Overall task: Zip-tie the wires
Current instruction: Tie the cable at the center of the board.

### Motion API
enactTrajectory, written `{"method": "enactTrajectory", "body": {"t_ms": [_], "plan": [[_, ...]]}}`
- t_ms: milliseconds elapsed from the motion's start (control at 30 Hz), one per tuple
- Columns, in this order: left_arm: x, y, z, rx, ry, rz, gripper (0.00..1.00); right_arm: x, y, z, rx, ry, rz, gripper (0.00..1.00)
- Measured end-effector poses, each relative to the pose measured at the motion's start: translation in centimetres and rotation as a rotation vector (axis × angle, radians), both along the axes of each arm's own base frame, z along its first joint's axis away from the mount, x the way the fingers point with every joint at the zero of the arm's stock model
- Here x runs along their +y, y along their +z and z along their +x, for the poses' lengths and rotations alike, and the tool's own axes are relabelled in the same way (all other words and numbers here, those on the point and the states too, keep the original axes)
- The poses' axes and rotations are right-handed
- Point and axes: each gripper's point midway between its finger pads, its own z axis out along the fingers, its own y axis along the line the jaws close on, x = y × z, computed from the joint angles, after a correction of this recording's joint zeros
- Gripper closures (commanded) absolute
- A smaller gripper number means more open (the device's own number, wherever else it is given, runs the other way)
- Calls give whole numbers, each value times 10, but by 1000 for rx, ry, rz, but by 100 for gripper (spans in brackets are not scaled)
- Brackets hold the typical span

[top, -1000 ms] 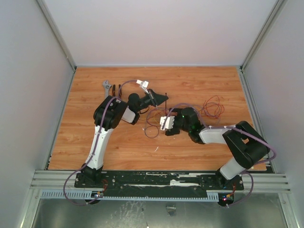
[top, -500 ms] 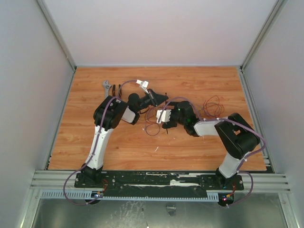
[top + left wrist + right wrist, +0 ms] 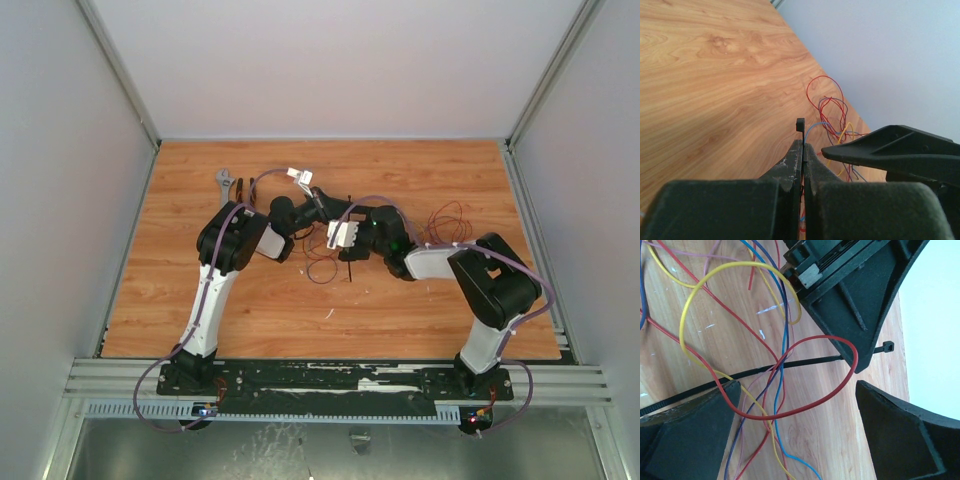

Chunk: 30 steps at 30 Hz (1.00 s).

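My left gripper [image 3: 334,208] is shut on the zip tie [image 3: 350,274], a thin black strip standing on edge across the table. In the left wrist view the jaws [image 3: 803,150] pinch the strip just below its square head [image 3: 800,124]. My right gripper [image 3: 345,248] is open and close beside the left one. In the right wrist view its fingers [image 3: 685,435] straddle loops of the wires [image 3: 790,412], red, yellow, blue and purple, with the zip tie [image 3: 800,362] lying across them. The wires also show under the grippers [image 3: 318,266].
A second red bunch of wires [image 3: 449,225] lies to the right, behind the right arm. A wrench [image 3: 225,182] and black-handled pliers [image 3: 243,190] lie at the back left. A small white scrap [image 3: 329,313] lies on the wood nearer the arms.
My right gripper has moved left and away from the bases, closing in on the left gripper and the zip tie. The left arm has held still.
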Motion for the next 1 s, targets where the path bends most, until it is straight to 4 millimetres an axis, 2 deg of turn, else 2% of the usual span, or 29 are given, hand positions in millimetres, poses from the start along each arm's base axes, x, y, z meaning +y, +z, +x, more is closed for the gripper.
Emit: {"method": "enactTrajectory", "body": {"t_ms": [133, 367, 633, 867, 1000], "plan": [[0, 0, 0, 0, 0, 0, 100, -2, 0, -2, 1, 0, 0, 1], [0, -1, 0, 3, 0, 3, 100, -22, 0, -28, 7, -11, -26, 1], [0, -3, 4, 8, 1, 5, 100, -36, 21, -45, -47, -14, 1, 1], [3, -7, 7, 21, 5, 8, 100, -62, 2, -59, -72, -27, -88, 1], [3, -9, 7, 35, 1, 14, 100, -64, 3, -58, -106, -4, -136, 1]]}}
